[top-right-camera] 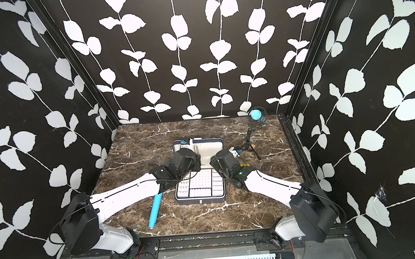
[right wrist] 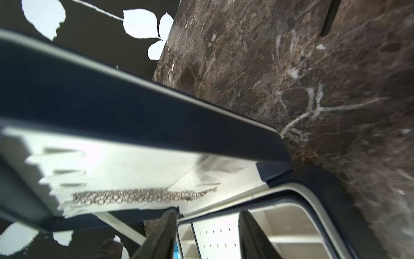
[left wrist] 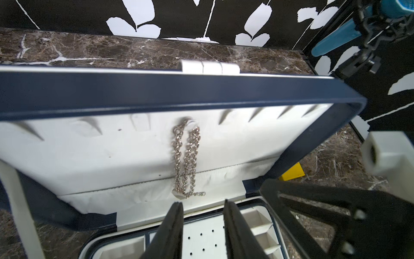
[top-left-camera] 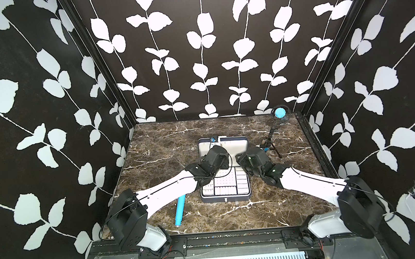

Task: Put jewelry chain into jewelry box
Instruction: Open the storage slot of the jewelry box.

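On the marble table [top-left-camera: 157, 149], your two claws stood over the open jewelry box [top-left-camera: 226, 199], and the jewelry chain [left wrist: 186, 157] hung inside its raised lid.

At the left, a blue tube [top-left-camera: 180, 210] lay on the table just beside the box. Your left gripper [left wrist: 201, 203] was partly open and held nothing; its tips were near the lower end of the chain but apart from it. The chain hung doubled from a hook in the lid's white lining and reached down to the pocket seam. Your right gripper [right wrist: 207, 212] also had a clear gap between its fingers, with nothing between them, above the compartment tray [right wrist: 215, 235]. At the right rear stood a small black tripod [top-left-camera: 273, 140].
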Controlling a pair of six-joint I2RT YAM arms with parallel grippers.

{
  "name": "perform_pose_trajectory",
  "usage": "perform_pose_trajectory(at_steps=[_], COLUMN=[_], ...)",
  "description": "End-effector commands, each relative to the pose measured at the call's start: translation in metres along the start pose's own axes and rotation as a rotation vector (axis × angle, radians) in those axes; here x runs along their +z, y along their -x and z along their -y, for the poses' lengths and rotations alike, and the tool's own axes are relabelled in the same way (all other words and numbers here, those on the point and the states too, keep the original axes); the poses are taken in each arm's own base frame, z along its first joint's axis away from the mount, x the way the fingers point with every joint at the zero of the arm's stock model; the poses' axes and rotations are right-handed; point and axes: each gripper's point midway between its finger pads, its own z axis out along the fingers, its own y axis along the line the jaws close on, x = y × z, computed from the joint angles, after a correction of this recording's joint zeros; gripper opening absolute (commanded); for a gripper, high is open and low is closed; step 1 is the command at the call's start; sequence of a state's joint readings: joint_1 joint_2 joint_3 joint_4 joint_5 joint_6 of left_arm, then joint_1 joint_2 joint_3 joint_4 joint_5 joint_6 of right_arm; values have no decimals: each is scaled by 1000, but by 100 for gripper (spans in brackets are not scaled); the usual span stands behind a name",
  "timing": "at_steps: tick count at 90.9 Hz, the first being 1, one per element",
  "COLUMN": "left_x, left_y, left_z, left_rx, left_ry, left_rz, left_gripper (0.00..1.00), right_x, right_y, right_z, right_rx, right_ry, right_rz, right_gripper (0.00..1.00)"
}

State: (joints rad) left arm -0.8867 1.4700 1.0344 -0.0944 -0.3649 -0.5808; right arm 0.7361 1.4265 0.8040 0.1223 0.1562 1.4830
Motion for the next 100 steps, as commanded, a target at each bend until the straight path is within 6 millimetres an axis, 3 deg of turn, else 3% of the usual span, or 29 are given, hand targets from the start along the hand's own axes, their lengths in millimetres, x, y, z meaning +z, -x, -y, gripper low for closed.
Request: perform_pose_trajectory(at_steps=[1,24,59,80,100], left_x=[-3,-4,0,4,10], left_y=[8,7,2,0,1], left_z=[-3,-6,-2,1,4], left_rx=[-15,7,21,24,33], left_ry=[32,48,33,25,24], left_rz=[11,4,-20,-28,-24], left_gripper=[33,34,34,35,35], right_x=[5,18,34,44,45], right_y=[7,19,17,13,10], right_z=[-21,-23,-2,12,12], right_rx=[104,212,249,258,248], right_ry=[101,145,83,55,64], right_rz=[60,145,150,138,121], right_gripper=[45,43,35,23,3])
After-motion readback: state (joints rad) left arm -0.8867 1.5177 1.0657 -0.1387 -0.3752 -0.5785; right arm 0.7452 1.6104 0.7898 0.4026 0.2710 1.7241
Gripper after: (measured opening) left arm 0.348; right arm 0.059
